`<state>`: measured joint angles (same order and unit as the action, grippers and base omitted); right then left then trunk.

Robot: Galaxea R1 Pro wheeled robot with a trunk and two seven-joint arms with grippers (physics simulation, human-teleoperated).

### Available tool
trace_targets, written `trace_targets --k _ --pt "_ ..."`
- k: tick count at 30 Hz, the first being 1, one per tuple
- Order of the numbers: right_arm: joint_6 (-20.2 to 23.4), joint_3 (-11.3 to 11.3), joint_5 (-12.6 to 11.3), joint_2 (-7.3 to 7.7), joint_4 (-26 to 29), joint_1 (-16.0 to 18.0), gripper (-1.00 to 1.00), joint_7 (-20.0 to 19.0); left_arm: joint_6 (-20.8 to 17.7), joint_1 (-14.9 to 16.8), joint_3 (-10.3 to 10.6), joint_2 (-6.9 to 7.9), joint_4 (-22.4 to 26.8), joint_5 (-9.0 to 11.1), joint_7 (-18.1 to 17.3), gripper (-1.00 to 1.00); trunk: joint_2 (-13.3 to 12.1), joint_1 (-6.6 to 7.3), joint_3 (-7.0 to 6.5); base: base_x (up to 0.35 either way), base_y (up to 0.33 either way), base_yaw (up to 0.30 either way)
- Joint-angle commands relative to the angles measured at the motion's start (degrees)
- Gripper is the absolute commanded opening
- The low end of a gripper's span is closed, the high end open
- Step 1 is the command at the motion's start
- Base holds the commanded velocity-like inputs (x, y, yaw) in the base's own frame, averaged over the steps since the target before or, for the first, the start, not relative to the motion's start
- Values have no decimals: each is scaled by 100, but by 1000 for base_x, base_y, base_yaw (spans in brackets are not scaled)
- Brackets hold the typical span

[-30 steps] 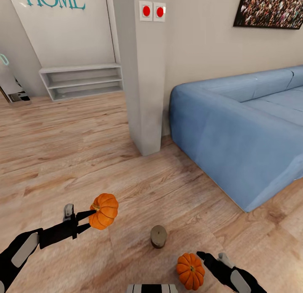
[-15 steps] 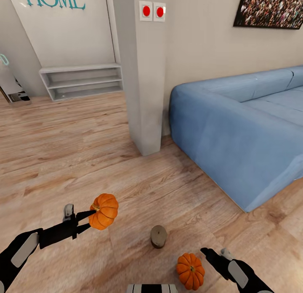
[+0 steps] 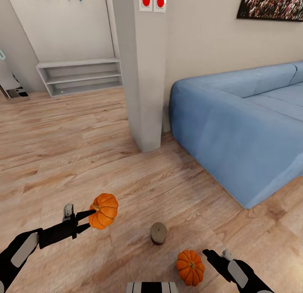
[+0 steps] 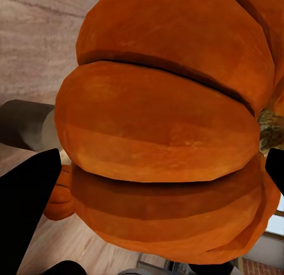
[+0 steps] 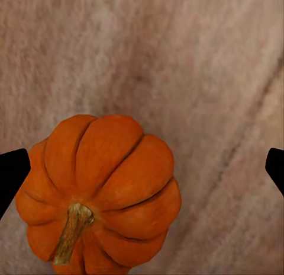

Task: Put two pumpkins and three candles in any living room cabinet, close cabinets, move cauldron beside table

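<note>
My left gripper (image 3: 91, 219) is shut on one orange ribbed pumpkin (image 3: 104, 211) and holds it above the wooden floor at the lower left. In the left wrist view this pumpkin (image 4: 160, 121) sits large between the black fingers of the left gripper (image 4: 152, 183). A second pumpkin (image 3: 190, 267) rests on the floor, stem up, just left of my right gripper (image 3: 214, 256). The right wrist view has that pumpkin (image 5: 100, 198) below the right gripper (image 5: 145, 167), whose fingertips stand wide apart and open. A short tan candle (image 3: 158, 233) stands on the floor between the two pumpkins.
A large blue sofa (image 3: 248, 129) fills the right side. A grey pillar (image 3: 145, 74) with two red switches stands ahead, with a low white shelf (image 3: 80, 76) against the wall behind it on the left. Bare wooden floor (image 3: 63, 150) spreads to the left.
The head view has shifted slightly, so the room sits a little differently. My right gripper has drawn a little to the right, away from the floor pumpkin. The left arm holds still.
</note>
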<state>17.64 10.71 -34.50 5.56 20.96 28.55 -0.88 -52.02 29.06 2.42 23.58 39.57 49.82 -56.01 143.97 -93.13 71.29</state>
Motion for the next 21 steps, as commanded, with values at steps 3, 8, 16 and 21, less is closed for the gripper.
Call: trace_targets --k 3,8,16,21 --pt "30 33 -9 -3 7 1 100 -15 -20 4 21 6 -2 33 3 -100 2 1 4 0 0 0" --pt "46 28 -5 -3 -19 7 100 -17 -21 4 21 6 -2 36 3 -100 2 1 4 0 0 0" --pt "132 -6 4 -3 -53 27 100 -88 -19 4 21 11 -2 45 3 -100 8 -12 115 0 0 0" --pt "218 -15 4 -3 -49 27 100 -119 -21 4 17 14 -2 46 3 -100 8 -12 115 0 0 0"
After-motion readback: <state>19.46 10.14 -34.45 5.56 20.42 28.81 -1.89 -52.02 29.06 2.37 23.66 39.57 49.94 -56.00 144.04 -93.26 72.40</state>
